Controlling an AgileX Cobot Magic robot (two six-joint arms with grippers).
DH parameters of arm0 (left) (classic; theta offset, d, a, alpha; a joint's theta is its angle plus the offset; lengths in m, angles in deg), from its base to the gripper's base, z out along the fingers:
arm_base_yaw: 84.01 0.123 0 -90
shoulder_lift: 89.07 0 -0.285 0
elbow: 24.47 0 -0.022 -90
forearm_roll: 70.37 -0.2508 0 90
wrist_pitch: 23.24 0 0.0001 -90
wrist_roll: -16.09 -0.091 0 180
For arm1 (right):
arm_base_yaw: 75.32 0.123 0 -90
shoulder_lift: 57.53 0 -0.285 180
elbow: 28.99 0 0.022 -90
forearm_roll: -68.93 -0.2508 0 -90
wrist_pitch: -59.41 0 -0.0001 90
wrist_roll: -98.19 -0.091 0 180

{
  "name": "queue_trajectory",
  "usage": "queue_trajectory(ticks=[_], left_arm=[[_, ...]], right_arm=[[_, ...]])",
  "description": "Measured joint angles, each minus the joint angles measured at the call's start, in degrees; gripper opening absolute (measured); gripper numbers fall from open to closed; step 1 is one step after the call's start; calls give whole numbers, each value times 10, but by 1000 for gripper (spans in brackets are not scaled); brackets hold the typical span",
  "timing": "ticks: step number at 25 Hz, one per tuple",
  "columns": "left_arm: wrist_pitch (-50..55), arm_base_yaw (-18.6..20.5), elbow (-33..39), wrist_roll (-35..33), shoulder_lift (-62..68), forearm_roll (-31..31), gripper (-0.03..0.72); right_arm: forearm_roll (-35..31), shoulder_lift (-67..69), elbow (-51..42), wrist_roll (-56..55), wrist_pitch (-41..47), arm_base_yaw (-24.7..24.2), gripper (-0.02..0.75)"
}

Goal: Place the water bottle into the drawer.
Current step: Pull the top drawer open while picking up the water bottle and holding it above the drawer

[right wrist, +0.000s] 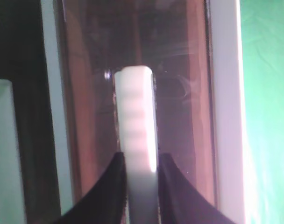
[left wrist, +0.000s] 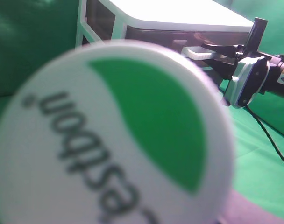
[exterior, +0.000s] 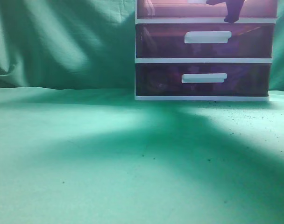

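Note:
The water bottle's white cap with a green logo (left wrist: 114, 140) fills the left wrist view, blurred and very close. It hides my left gripper's jaws, which hold it up level with the top of the unit. The top drawer (exterior: 179, 8) has a purple-red front and shows at the upper edge of the exterior view. My right gripper (exterior: 233, 14) is at its white bar handle (right wrist: 135, 107). In the right wrist view its jaws (right wrist: 139, 156) close on both sides of the handle. The right arm (left wrist: 254, 79) also shows in the left wrist view. I cannot tell whether the drawer is open.
Two lower drawers (exterior: 205, 41) (exterior: 202, 79) with the same look sit below. The white-framed unit (left wrist: 179, 18) stands at the back right of the green cloth table (exterior: 132, 163). A green backdrop (exterior: 62, 42) hangs behind. A black cable (left wrist: 268, 135) hangs from the right arm.

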Motion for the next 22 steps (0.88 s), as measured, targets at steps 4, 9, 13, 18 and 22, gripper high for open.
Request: queue_trajectory(ticks=[4, 9, 13, 18, 22], left_arm=[[1, 0, 0, 0, 0, 0, 291], [26, 0, 0, -27, 0, 0, 291], [41, 0, 0, -36, 0, 0, 291], [39, 0, 0, -36, 0, 0, 291], [36, 0, 0, -36, 0, 0, 291]], right_arm=[[5, -11, -7, 1, 8, 0, 134], [12, -66, -79, 13, 10, 8, 73], [12, -122, -158, 13, -2, 18, 73], [5, -185, -239, 13, -13, 42, 73], [-1, -219, -283, 12, -15, 58, 73]])
